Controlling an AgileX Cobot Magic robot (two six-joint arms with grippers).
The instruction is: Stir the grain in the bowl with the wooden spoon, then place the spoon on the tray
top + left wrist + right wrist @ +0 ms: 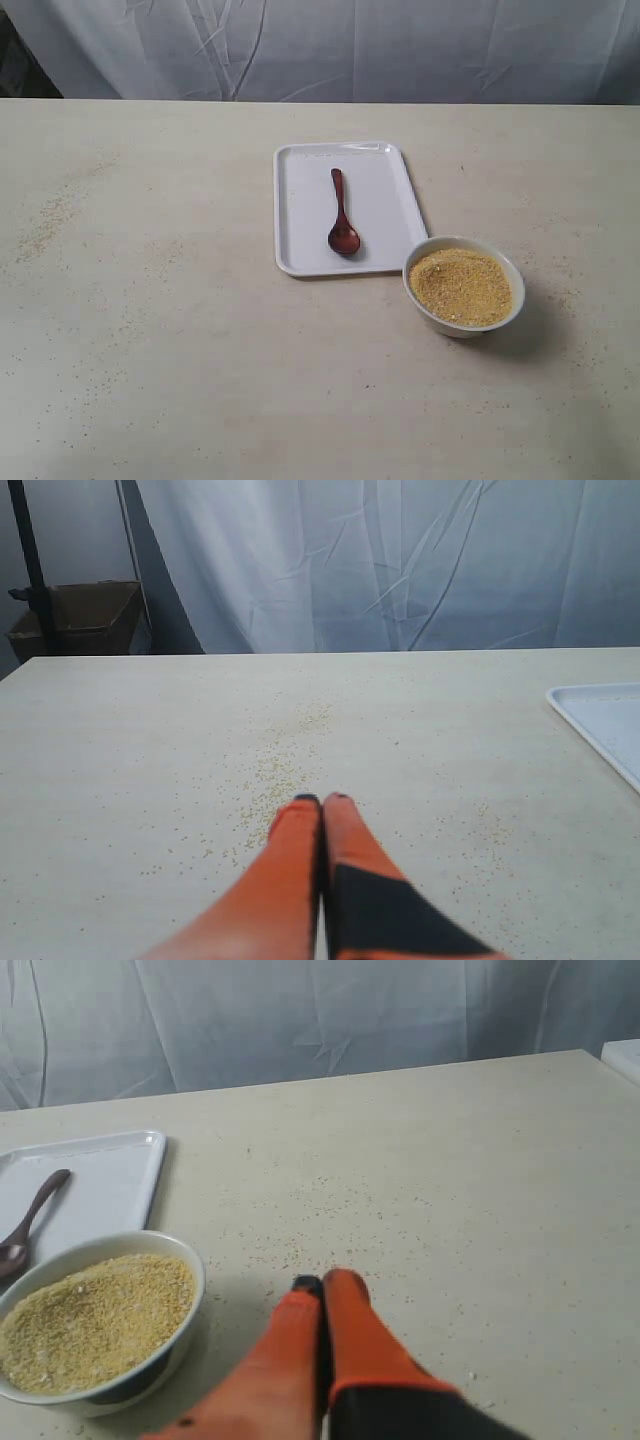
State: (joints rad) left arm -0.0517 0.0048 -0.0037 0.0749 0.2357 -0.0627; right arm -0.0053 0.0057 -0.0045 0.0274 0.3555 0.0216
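Note:
The dark reddish-brown wooden spoon (341, 215) lies on the white tray (300, 200), handle pointing away, round bowl end toward the near rim. The white bowl (430, 300) stands just off the tray's near right corner, filled with golden grain (461, 286). Neither arm shows in the exterior view. In the right wrist view the bowl (160, 1365) of grain (95, 1315), the tray (110, 1185) and the spoon (28, 1222) lie beside my right gripper (325, 1282), which is shut and empty over bare table. My left gripper (322, 800) is shut and empty, far from the tray (600, 715).
Spilled grains (275, 770) are scattered over the cream table (150, 330), mostly at its left. A white cloth (350, 45) hangs behind the table's far edge. A brown box (85, 615) sits beyond the table's far left corner.

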